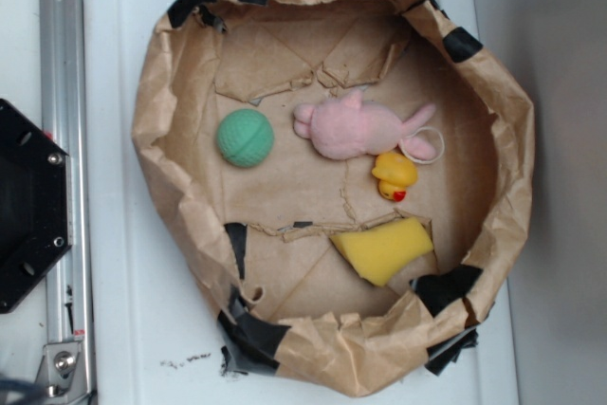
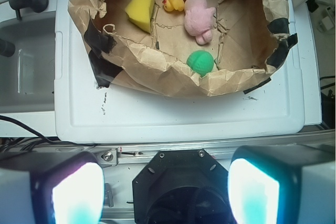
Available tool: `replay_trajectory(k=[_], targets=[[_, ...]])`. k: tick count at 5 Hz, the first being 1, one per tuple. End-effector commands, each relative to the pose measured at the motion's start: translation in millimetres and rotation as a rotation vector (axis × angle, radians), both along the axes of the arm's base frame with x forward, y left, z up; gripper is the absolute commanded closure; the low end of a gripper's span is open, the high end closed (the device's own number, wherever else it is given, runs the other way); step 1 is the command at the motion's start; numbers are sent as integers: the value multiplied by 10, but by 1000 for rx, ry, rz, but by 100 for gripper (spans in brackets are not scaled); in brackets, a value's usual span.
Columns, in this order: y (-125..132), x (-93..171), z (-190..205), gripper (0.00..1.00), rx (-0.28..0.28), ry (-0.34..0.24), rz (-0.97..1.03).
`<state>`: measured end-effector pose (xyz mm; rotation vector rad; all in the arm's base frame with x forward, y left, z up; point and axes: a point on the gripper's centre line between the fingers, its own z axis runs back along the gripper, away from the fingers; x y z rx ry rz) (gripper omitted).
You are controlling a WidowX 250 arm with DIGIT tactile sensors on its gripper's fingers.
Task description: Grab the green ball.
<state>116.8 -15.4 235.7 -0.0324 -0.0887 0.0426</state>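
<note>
Your ball (image 1: 246, 138) sits on the floor of the paper bowl (image 1: 171, 73), on its left side in the exterior view, apart from the pink plush (image 1: 356, 129) to its right. The duck (image 1: 395, 175) lies just beside the plush; the sponge (image 1: 382, 249) rests lower down. In the wrist view your gripper (image 2: 165, 192) hangs well back from the bowl, jaws wide apart and empty, fingers (image 2: 77, 192) glowing at the bottom edge. The ball (image 2: 200, 62) lies against the bowl's near wall.
</note>
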Motion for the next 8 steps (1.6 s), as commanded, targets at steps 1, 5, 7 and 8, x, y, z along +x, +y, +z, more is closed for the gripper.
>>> replay_trajectory(k=[1, 5, 7, 8], targets=[[0, 0, 0, 0, 0, 0, 0], [437, 1327, -1495, 0, 79, -56, -11], [519, 1056, -1756, 0, 46, 54, 2], [871, 1035, -1839, 0, 54, 104, 80]])
